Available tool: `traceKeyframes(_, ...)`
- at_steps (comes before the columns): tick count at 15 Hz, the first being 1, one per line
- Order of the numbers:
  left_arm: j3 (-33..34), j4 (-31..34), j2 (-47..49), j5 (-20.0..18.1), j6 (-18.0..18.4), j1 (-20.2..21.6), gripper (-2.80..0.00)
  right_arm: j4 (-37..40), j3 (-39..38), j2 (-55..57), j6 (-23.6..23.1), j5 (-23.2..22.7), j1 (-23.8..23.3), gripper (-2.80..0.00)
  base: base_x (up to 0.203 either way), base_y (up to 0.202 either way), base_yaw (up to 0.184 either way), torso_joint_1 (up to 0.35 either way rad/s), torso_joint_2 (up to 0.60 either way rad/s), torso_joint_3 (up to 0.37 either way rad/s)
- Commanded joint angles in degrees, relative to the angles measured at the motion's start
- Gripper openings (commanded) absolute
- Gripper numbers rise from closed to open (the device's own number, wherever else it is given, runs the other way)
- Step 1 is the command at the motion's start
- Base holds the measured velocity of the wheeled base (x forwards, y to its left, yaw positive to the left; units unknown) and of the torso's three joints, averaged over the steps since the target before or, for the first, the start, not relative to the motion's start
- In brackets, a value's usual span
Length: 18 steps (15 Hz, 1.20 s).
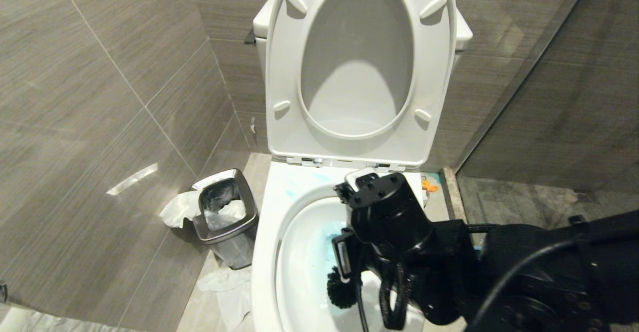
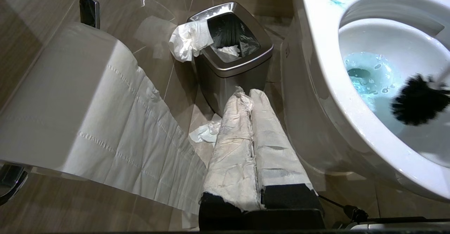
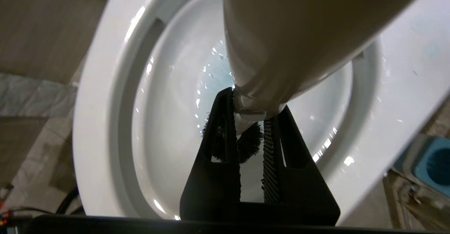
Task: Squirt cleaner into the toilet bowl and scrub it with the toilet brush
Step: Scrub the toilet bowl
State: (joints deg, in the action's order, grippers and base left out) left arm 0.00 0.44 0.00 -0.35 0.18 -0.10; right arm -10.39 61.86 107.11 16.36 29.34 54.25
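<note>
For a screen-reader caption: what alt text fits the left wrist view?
A black brush head hangs inside the white bowl above teal-tinted water. Beside the toilet stands a steel bin with tissue over its rim. The left claw, wrapped in white paper, is shut in the foreground by a toilet roll.

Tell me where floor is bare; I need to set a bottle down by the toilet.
Bare tile lies right of the white porcelain toilet bowl, along the glass partition. Left is crowded: square steel bin, crumpled paper. The right gripper holds the white-handled black-bristled toilet brush in the bowl.

Black toilet brush (image 2: 418,99) inside white toilet bowl (image 2: 397,47), teal cleaner (image 2: 369,75).
</note>
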Motion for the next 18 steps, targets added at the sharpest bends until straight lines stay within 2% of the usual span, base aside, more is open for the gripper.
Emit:
traceKeyframes(1,0.2,0.0,0.1,0.0,0.1,0.0,-2.80,-0.3,-8.0,-9.5,0.3,0.1,-2.0,-2.80,0.000,0.000,0.000,0.000,0.00,0.000)
traceKeyframes(4,0.2,0.0,0.1,0.0,0.1,0.0,-2.80,-0.5,-9.0,-10.2,0.4,0.0,-6.7,-2.80,0.000,0.000,0.000,0.000,0.00,0.000)
traceKeyframes(8,0.2,0.0,0.1,0.0,0.0,0.0,-2.80,-3.5,-5.5,-4.0,-0.1,-0.1,-11.0,-2.80,0.000,0.000,0.000,0.000,0.00,0.000)
traceKeyframes(10,0.1,0.0,0.1,0.0,0.1,0.0,-2.80,-5.2,-0.2,1.6,-0.6,0.0,-12.3,-2.80,0.000,0.000,0.000,0.000,0.00,0.000)
traceKeyframes(13,0.2,0.0,0.1,0.0,0.0,0.0,-2.80,-5.9,12.0,10.4,-1.6,0.3,-13.2,-2.80,0.000,0.000,0.000,0.000,0.00,0.000)
traceKeyframes(18,0.2,0.0,0.1,0.0,0.0,0.0,-2.80,-2.5,28.3,19.9,-2.9,0.1,-12.7,-2.80,0.000,0.000,0.000,0.000,0.00,0.000)
